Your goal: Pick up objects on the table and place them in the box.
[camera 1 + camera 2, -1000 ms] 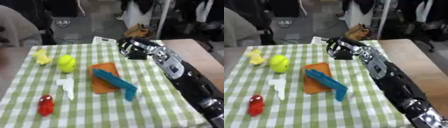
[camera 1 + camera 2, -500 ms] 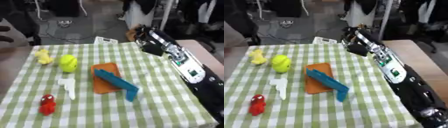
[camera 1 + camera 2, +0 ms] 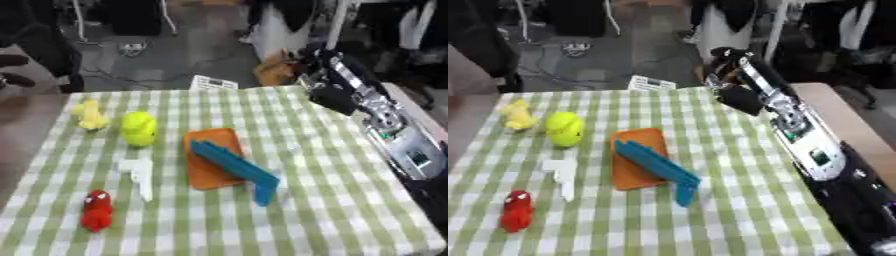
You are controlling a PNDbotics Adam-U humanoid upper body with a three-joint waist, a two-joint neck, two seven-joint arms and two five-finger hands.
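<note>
Below us lies a surface (image 3: 350, 200) covered in a green and white checked cloth, with several small things spread over its left and middle parts. Near the far left corner sits a pale yellow toy (image 3: 88, 114) of lumpy shape, and just beside it, to its right, a yellow-green ball with seams, like a tennis ball or softball. Nearer to us lies a white flat piece (image 3: 138, 174), long and thin. Closest to us on the left is a red figure-like toy (image 3: 96, 211), lying apart from the rest. At the middle of the cloth lies an orange flat rectangle (image 3: 206, 162), and across it, slanting toward the lower right, rests a long blue piece (image 3: 236, 169) whose near end turns down onto the cloth.

Our right arm reaches in from the right side, black with silver parts. Its robot hand (image 3: 730, 64) is held above the far right edge of the surface, well apart from all the things. The hand is blurred and dark, so we cannot tell whether its fingers are curled or straight, or whether they hold anything.

A small white card with dark marks (image 3: 213, 82) lies at the far edge.
</note>
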